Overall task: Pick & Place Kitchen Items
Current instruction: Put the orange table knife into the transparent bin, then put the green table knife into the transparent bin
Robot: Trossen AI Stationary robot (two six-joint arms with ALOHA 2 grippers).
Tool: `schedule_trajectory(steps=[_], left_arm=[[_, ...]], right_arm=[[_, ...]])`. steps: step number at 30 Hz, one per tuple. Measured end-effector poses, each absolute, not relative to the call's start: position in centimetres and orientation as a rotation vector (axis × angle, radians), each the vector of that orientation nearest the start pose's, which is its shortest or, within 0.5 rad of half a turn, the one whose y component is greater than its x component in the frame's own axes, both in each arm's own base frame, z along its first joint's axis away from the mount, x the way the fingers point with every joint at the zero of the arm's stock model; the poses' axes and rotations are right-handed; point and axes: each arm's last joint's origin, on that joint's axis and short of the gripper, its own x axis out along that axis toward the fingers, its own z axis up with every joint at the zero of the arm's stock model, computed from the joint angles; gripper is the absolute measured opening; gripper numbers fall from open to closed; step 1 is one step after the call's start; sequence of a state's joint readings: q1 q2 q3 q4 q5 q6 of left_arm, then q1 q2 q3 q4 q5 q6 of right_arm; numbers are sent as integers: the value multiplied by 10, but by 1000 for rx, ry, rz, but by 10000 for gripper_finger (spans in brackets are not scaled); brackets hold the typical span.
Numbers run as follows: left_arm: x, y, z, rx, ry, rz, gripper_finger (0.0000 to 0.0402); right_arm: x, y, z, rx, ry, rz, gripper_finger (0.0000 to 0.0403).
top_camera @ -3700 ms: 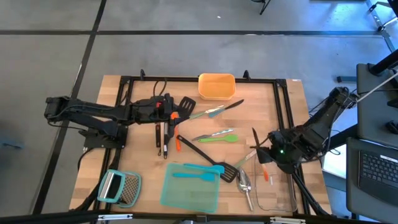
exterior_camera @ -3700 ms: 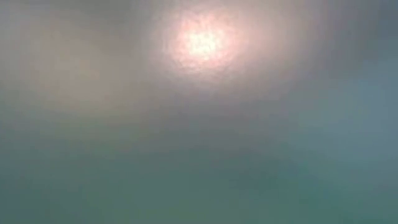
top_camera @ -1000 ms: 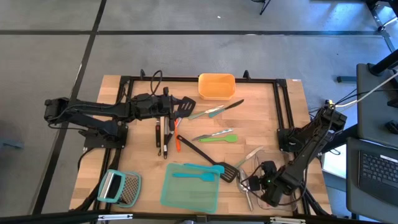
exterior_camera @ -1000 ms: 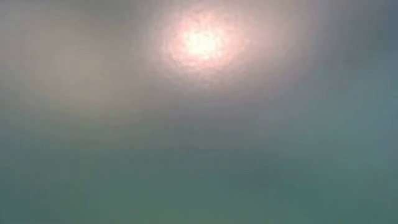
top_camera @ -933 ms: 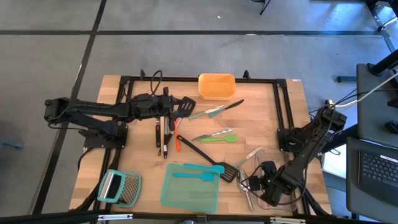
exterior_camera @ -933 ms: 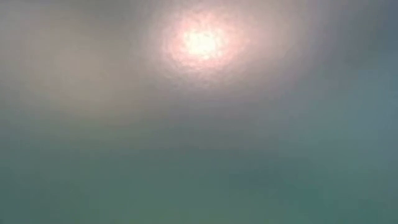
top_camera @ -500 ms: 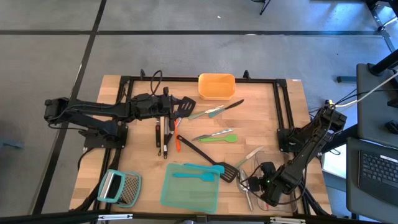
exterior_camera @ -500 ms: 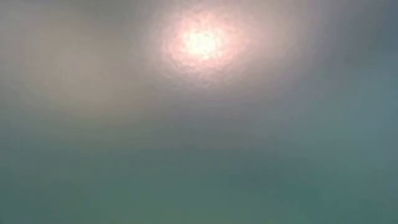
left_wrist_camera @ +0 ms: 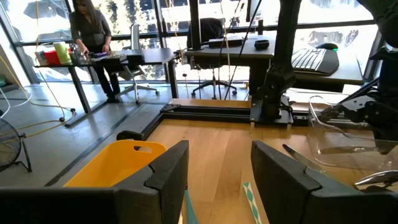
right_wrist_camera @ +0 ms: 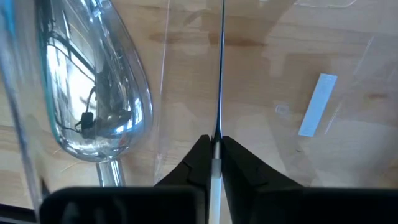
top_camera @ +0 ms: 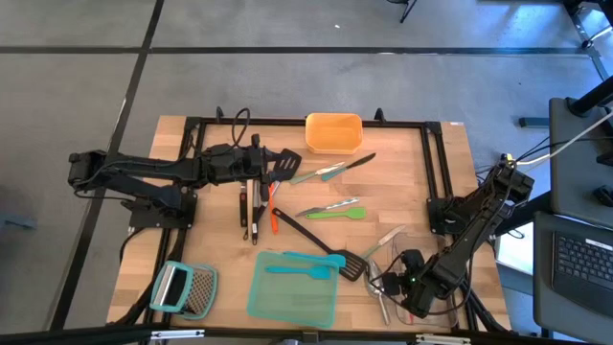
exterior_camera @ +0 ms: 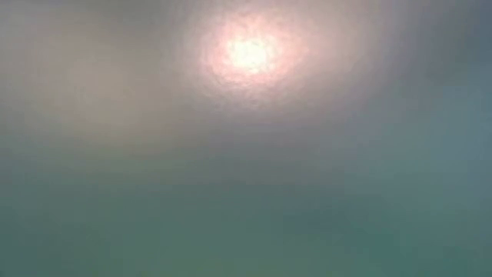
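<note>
At the lower right of the high view, the right gripper (top_camera: 391,285) pinches a thin knife (right_wrist_camera: 220,74) edge-on, its long axis running straight out from the pressed-together fingers beside the silver spoon (right_wrist_camera: 102,93); the left gripper (left_wrist_camera: 217,180) waits spread.

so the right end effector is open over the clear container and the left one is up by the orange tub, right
Not quite: the right end effector is shut on a thin silver utensil, as the right wrist view shows. It is over the clear plastic container, and the left end effector is by the orange plastic tub.
</note>
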State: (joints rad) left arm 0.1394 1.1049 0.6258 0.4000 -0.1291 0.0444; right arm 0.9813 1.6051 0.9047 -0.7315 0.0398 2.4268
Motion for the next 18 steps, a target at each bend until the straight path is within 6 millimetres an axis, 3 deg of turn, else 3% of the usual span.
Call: schedule_trajectory(steps=[14, 18], left_arm=[[240, 37, 272, 44, 88, 266, 169], [240, 37, 272, 44, 91, 267, 169]], right_arm=[[151, 223, 160, 1228, 1247, -976, 129], [153, 227, 171, 1202, 1275, -946, 141]])
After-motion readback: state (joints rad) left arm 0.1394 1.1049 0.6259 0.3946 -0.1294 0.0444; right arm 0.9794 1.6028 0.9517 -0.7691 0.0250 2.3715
